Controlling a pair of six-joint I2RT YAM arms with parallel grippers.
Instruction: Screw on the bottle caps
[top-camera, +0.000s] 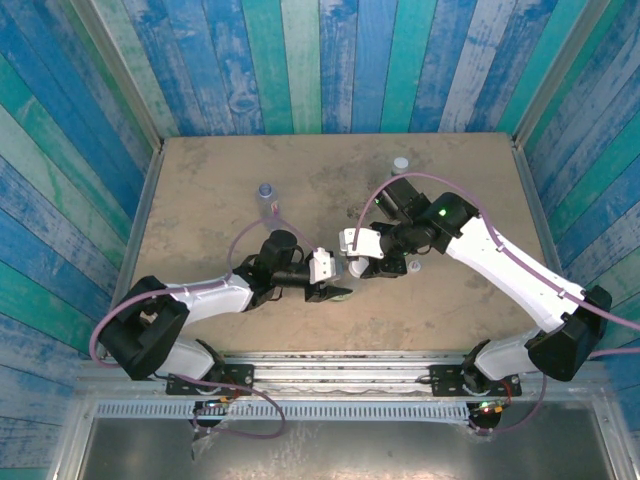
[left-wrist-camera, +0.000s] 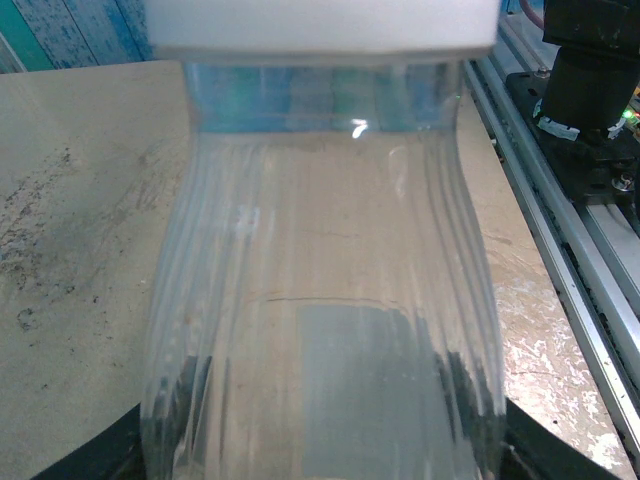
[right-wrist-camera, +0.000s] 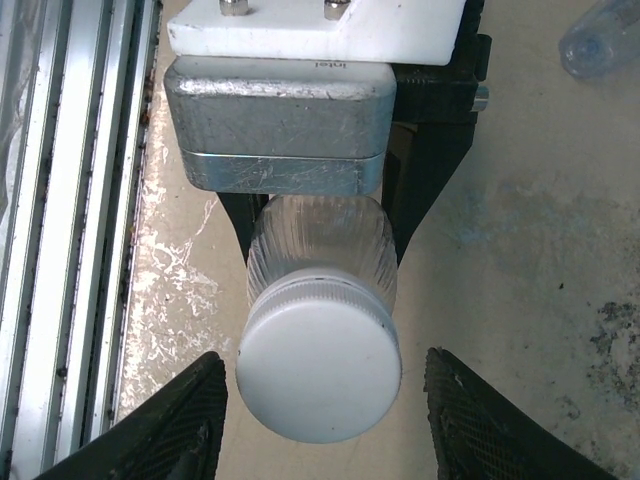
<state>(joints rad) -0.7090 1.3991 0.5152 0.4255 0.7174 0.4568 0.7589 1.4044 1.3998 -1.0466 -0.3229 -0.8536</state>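
There's the bottle (left-wrist-camera: 320, 300): clear, ribbed, thin-walled plastic, and empty by the look of it. So it's light and springy, and likely to buckle or squirt out under a hard pinch. The neck is the stiff part, and that's where the twisting load wants to go. Its cap (right-wrist-camera: 318, 375) is white, small and rigid, smooth on top with fine ridges round the rim. Take it across that rim with both pads square on the ridges, or it'll slip. The cap sits on the neck already, but whether it's wound down tight I can't tell. The bottle is roughly upright, seemingly held off the tabletop (top-camera: 200, 250), around the middle and towards the near edge. The left end effector (left-wrist-camera: 320, 458) has it clamped round the body, cap pointing straight at the other arm. The right end effector (right-wrist-camera: 325, 362) is partly open, a pad on each side of the cap and level with it, with daylight on both sides and no contact. My read is that it needs to close on the rim and turn. Well back, a second bottle (top-camera: 265, 190) and a third bottle (top-camera: 400, 163) stand upright, apart from all this.
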